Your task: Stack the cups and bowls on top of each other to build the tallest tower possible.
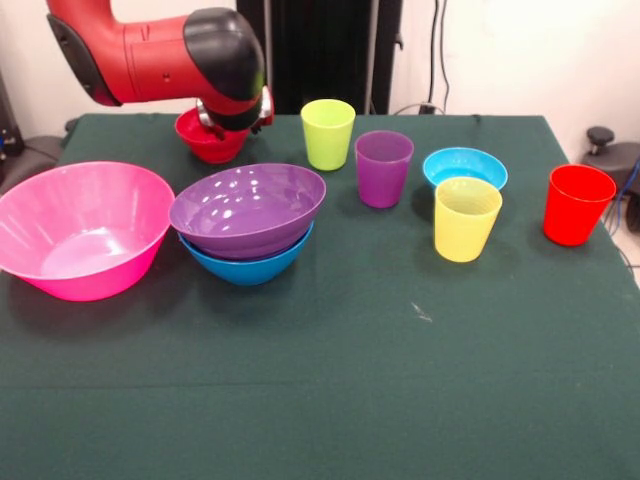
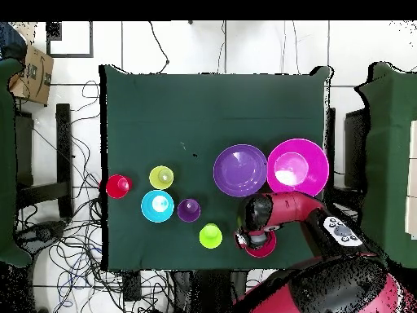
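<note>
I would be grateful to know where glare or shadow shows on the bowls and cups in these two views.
Front view: bright ceiling highlights speckle the purple bowl and wash the pink bowl floor pale; soft shadows lie under both and beside the yellow cup. Overhead view: a white glare patch sits inside the pink bowl, a fainter sheen on the purple bowl.
</note>
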